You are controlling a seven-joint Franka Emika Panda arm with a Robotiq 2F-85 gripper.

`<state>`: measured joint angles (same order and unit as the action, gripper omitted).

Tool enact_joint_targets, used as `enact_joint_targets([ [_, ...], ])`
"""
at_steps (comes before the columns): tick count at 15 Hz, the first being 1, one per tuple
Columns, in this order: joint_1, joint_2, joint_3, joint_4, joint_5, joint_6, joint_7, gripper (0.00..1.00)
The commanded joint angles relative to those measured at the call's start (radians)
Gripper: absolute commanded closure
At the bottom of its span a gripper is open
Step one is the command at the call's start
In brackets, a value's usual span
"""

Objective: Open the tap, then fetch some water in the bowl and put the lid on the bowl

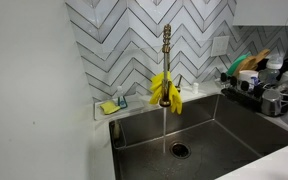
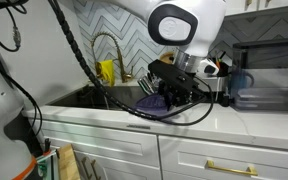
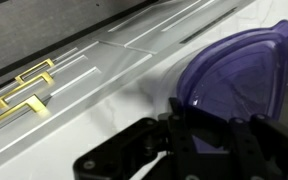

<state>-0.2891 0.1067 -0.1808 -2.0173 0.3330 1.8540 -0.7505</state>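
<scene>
Tap running, bowl on the bench, fill and lid steps not done as far as shown.
At left the tap (image 1: pixel 166 45) is open: water (image 1: pixel 165 125) falls into the sink (image 1: pixel 224 125), and yellow gloves (image 1: pixel 166 90) hang on the spout. Right of the sink, the gripper (image 2: pixel 174 92) sits low over the bench (image 2: pixel 244 122), at the near rim of the purple bowl (image 3: pixel 239 80), which could be the lid instead. Jaws: cannot tell if spread or pinching the rim, too dark. Judgement: step one is done. The bowl is not under the stream and no separate lid is seen, so fetching and lidding remain.
</scene>
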Motion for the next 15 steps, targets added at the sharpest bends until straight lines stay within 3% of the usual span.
enact_joint_targets([
  [1,0.012,-0.026,-0.007,-0.031,0.003,0.037,0.009,0.98],
  [6,0.015,-0.023,-0.006,-0.031,0.002,0.039,0.011,0.98],
  [7,0.016,-0.025,-0.007,-0.030,0.000,0.040,0.014,0.68],
  [9,0.016,-0.028,-0.008,-0.028,-0.005,0.046,0.019,0.61],
  [15,0.019,-0.043,-0.009,-0.024,-0.018,0.075,0.023,0.16],
])
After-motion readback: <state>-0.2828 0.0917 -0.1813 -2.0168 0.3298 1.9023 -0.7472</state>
